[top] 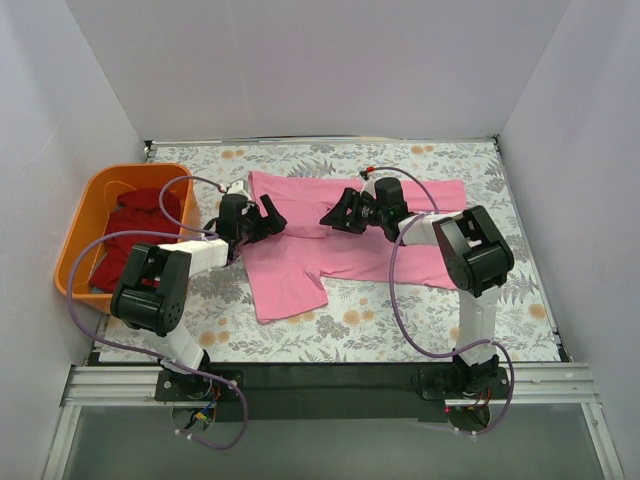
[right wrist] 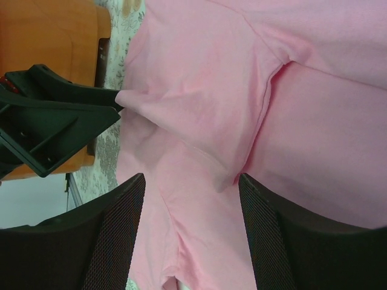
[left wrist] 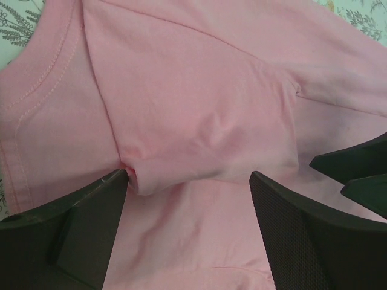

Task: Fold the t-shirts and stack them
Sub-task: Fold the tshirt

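An orange plastic basket sits at the left edge of the floral-printed worktop, which plain white walls enclose on three sides, with a black strip running along its near edge.

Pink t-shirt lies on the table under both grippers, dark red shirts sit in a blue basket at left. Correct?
No. The basket is orange, not blue, as the top external view shows. The pink t-shirt and dark red shirts are as stated.

I work in a lab test booth: plain white walls box my desk, edged by aluminium framing.
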Available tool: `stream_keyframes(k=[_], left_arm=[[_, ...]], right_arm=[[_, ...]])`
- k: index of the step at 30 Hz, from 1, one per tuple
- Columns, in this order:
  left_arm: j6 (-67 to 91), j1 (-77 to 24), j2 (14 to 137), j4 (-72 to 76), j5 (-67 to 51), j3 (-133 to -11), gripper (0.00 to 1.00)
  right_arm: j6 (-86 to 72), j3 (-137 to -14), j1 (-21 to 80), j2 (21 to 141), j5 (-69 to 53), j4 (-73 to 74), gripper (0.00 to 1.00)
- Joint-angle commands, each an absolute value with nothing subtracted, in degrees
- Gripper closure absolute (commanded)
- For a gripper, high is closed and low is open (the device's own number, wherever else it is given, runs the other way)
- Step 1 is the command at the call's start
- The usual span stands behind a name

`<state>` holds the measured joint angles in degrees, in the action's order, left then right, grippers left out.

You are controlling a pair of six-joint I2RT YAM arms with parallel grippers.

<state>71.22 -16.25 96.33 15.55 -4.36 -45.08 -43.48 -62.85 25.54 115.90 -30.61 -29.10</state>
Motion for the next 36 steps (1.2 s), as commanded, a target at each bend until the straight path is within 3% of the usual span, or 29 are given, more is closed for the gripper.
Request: stream_keyframes(k=[1,12,25,28,36], left_arm=[[70.1,-16.2,97.3,17.2,-5.0,-46.6,0.25],[72.2,-16.9,96.7,14.7,-7.5,-45.5,0.35],[72.5,-16.9,94.1,13.3,-9.2,-45.3,0.56],[72.7,-16.9,93.0,12.2,-9.3,-45.5,0.65],[72.9,-16.9,92.6,10.9,-9.2,-45.4,0.67]], right_arm=[[-43.9,-65.0,25.9,117.0,-31.6,-32.4,0.41],[-43.3,-64.8,26.3,117.3,-31.7,-32.5,0.41],[-43.4,-63.9,26.8,118.7,-31.6,-32.4,0.48],[-43.5,-64.2,27.0,119.3,-31.7,-32.4,0.51],[-43.7,-64.9,27.3,120.3,-32.1,-32.4,0.64]])
